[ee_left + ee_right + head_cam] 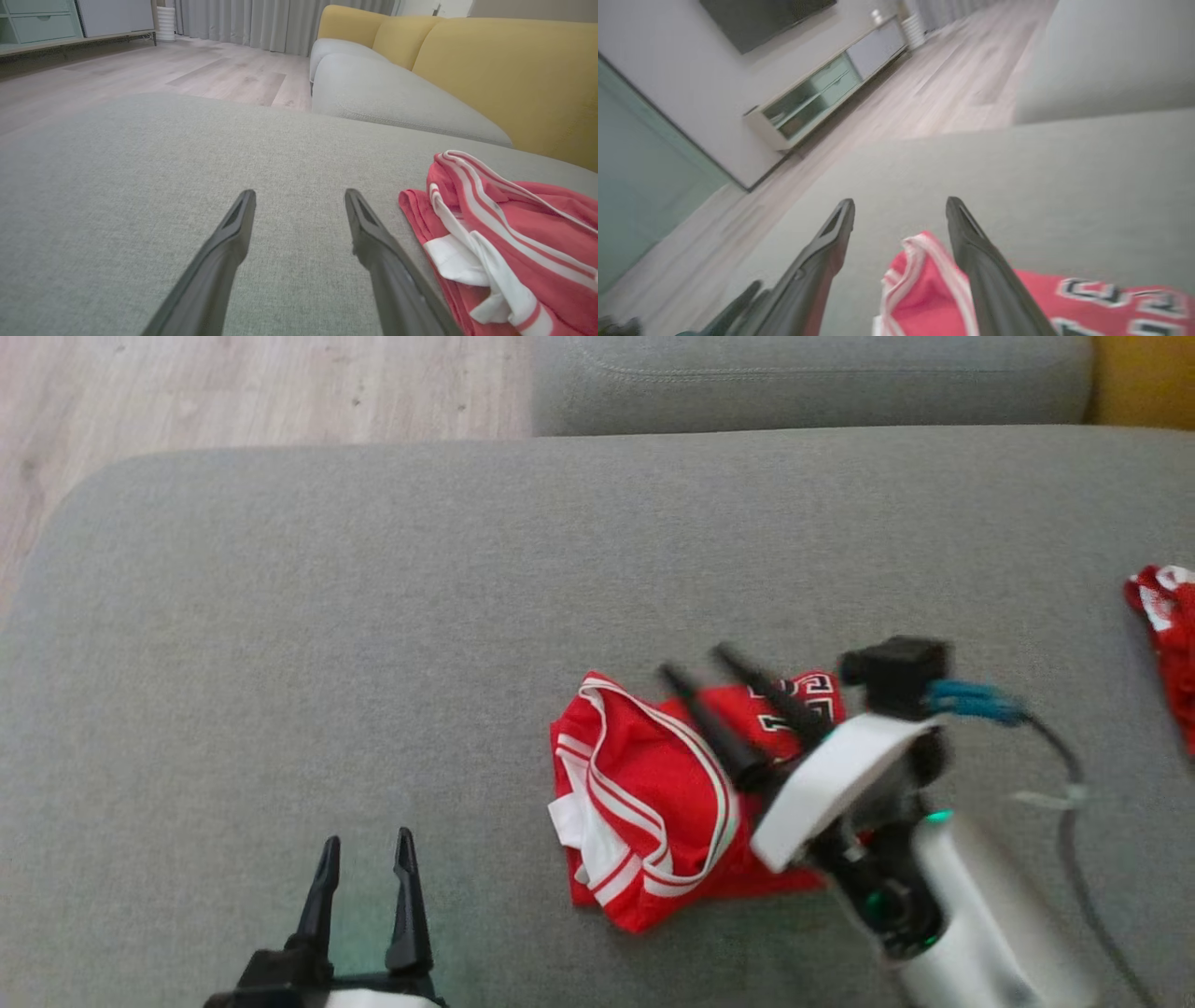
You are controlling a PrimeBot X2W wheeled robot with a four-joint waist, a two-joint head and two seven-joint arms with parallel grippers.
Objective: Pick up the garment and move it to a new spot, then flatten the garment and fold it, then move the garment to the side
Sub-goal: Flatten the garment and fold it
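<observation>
Head view: garment (644, 803) is a red jersey with white trim and black-and-white lettering. It lies bunched on the grey sofa seat (373, 569), right of centre and toward the near side. It's not flat: folds overlap, and a white inner patch shows at its left edge.

Right claw (692, 660) comes in from the lower right, tilted, with its fingers spread wide and pointing up-left over the garment's upper right part, by the lettering. Nothing is clamped between them. Can't tell if the fingers touch the cloth or hang just above it. A blue cable (971, 700) runs off the wrist.

Left claw (366, 840) sits at the lower left, also wide and empty, over bare cushion well apart from the garment.

Left wrist view: bare cushion shows between the fingertips, and the garment lies off to the right of the fingers with its striped trim up. A yellow backrest (490, 70) stands behind it.

Right wrist view is blurred. Both fingers are apart, the garment's striped edge shows low between them, and the lettering is right of the right-hand finger.

A second red-and-white cloth (1167, 635) lies at the seat's right edge, well apart from the garment. Wood floor (233, 392) shows beyond the seat's far left corner.
</observation>
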